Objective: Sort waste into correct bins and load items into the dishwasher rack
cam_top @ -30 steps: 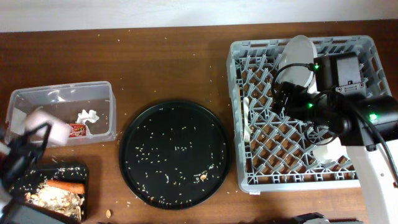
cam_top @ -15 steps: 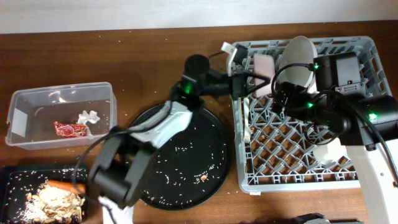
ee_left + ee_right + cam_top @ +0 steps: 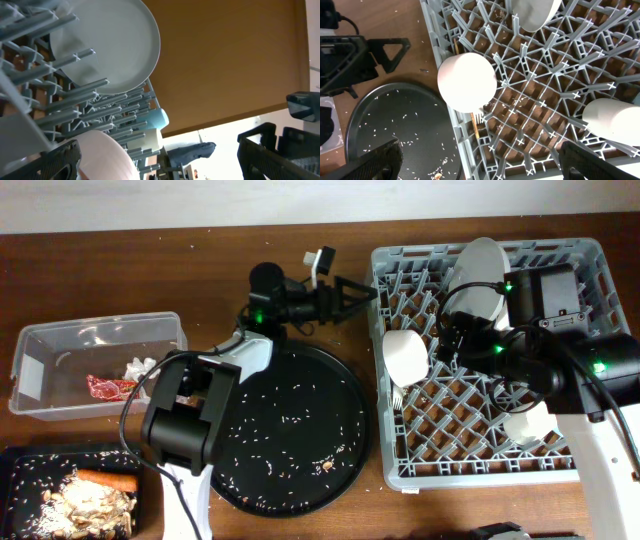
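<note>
While left jaws gape, cream cup sits apart in rack.

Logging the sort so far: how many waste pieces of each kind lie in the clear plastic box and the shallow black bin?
Red snack wrapper: 1
Crumpled white tissue: 1
Orange carrot: 1
Brownish food-scrap pile: 1
Total: 4

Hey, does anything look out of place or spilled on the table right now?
The cream cup sits right at the dishwasher rack's left wall, settled just inside it. Crumbs are scattered over the round black tray and the wooden table.
</note>
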